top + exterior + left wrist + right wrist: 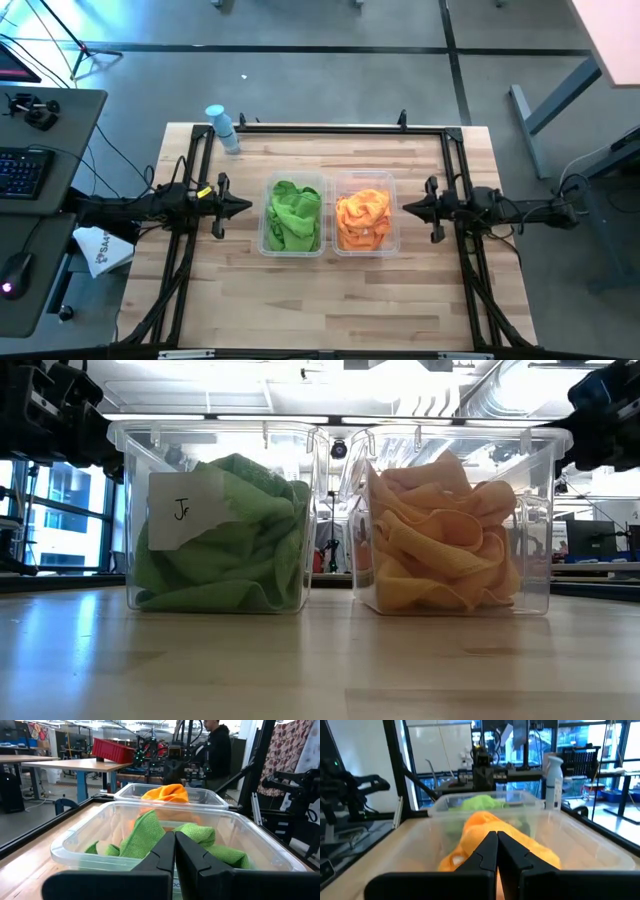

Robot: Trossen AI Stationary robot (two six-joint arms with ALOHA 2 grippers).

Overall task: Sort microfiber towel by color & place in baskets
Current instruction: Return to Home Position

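Several green towels (294, 214) lie heaped in the left clear basket (268, 245), and several orange towels (363, 217) lie heaped in the right clear basket (393, 245); both baskets stand side by side at the table's middle. My left gripper (248, 207) is shut and empty, just left of the green basket. My right gripper (404, 208) is shut and empty, just right of the orange basket. In the low view the green basket (127, 510) bears a white paper label (190, 508), and the orange towels (440, 540) fill the other basket (540, 510).
A pale-blue spray bottle (222, 127) stands at the table's far left corner. A black frame (330, 128) runs round the table's edges. A desk with a keyboard (22, 170) stands left of the table. A person (217, 750) stands in the room beyond.
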